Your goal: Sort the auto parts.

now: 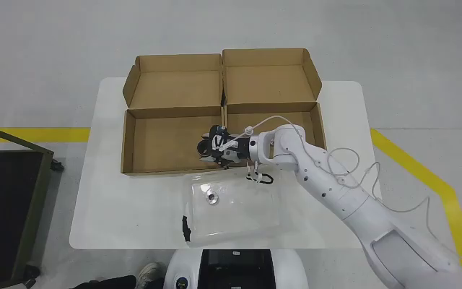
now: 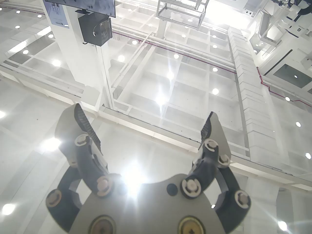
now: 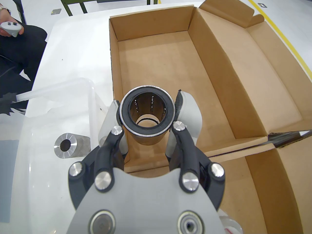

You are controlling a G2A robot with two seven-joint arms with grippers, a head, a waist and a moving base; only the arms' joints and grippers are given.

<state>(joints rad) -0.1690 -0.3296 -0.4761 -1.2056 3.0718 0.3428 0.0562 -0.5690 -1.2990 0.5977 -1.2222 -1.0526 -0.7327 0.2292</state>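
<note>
So: bearing (image 3: 148,113) sat clamped between right gripper (image 3: 147,101) fingers (image 3: 189,115), over open box (image 3: 170,57), near wall beside clear bin (image 3: 73,83). Metal cylinder (image 3: 67,145) lay in bin on worktop (image 3: 73,25). Left gripper (image 2: 146,120) fingers (image 2: 85,125) stood wide, holding nothing.

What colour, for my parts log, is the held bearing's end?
The bearing end is black, silver-rimmed; clearest in right wrist view.

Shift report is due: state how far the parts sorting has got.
Done: nothing visible; the cardboard box is bare inside. In hand: the right end effector is shut on a black-rimmed bearing above that box. Left: release it, then sort the metal cylinder in the clear bin.
</note>
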